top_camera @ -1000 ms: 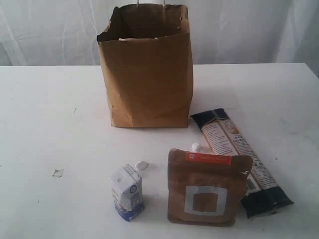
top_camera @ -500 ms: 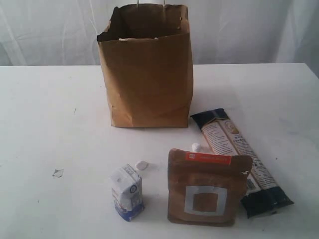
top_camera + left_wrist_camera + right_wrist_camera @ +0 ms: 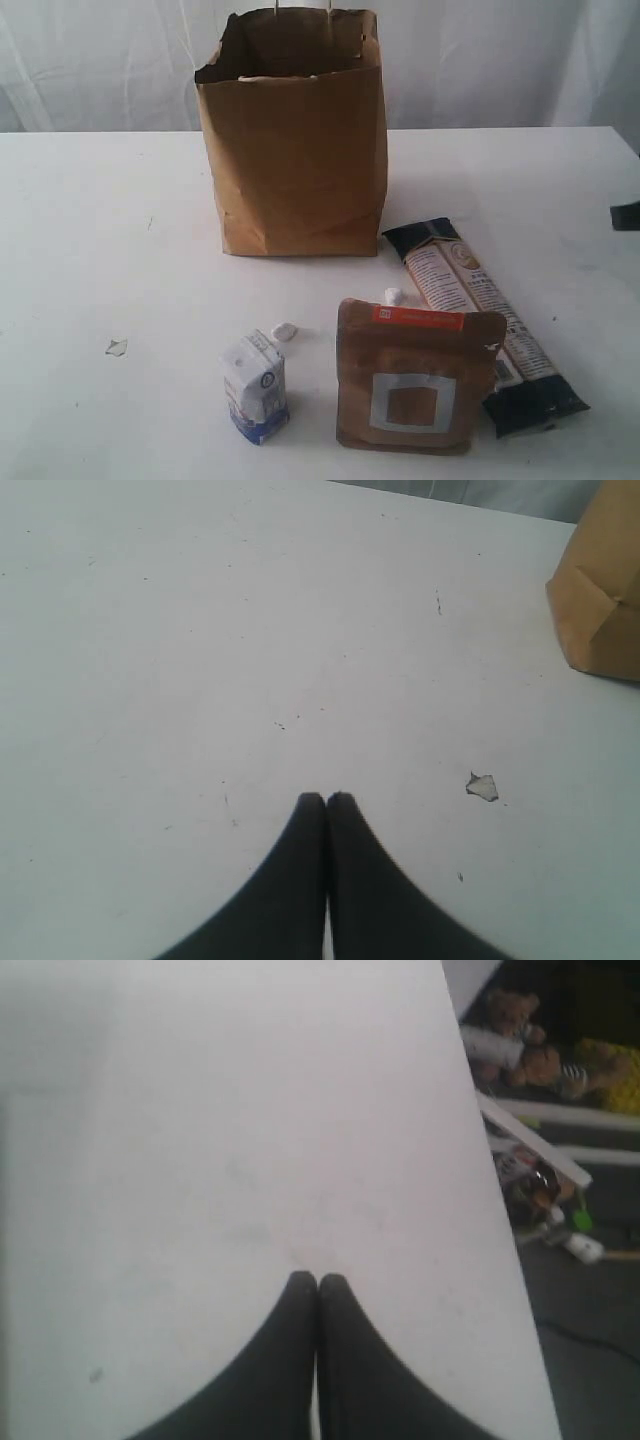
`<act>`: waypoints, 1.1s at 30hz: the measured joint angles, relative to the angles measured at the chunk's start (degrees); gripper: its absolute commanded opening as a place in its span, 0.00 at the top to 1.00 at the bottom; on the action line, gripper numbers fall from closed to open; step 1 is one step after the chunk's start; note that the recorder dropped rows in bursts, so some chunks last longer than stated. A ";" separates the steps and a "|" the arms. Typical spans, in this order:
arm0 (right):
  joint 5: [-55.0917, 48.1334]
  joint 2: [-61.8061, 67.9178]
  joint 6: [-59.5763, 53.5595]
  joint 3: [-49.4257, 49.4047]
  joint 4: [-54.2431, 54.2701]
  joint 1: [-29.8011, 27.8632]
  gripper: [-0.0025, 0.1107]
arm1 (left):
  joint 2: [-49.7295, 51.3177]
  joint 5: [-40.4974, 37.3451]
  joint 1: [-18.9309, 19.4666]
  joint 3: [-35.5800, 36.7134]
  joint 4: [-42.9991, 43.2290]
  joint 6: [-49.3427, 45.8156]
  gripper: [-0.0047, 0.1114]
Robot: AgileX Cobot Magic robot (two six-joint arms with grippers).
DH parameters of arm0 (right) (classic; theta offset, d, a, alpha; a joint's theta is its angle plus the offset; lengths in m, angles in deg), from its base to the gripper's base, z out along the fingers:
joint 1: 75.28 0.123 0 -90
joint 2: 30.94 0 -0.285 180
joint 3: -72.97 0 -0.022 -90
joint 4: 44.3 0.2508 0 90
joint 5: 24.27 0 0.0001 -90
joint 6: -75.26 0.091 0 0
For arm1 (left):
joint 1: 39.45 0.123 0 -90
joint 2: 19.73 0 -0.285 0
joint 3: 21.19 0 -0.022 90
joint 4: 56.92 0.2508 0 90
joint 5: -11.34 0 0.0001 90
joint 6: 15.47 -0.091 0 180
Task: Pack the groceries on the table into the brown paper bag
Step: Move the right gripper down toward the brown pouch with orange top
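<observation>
Left gripper (image 3: 326, 798) is pinched fully closed with nothing in it, hanging over bare table (image 3: 200, 630). There's a chipped mark (image 3: 482, 787) nearby and a corner of the brown paper bag (image 3: 600, 610) beyond that. Right gripper (image 3: 318, 1278) is the same deal: clamped together, empty, over blank tabletop close to the table's edge.

In the exterior view the brown paper bag stands upright and open at top centre. Three groceries sit out in the lower half: small white-blue carton (image 3: 256, 388) at lower middle, brown pouch (image 3: 415, 378) standing just right of it, and long dark packet (image 3: 480, 320) lying flat at lower right, right beside the pouch.

Neither arm looks committed to a pick yet, so this is probably the approach. Good form would be opening the jaws well before coming down and taking the upright pouch by its top edge so it doesn't topple. Then lower it straight through the bag's mouth without snagging the creased rim. The carton looks tippy too.
</observation>
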 measured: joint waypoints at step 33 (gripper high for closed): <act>-42.77 -4.92 -84.18 10.90 59.70 17.16 0.23 | 0.00 1.31 0.00 0.00 -0.11 0.00 0.96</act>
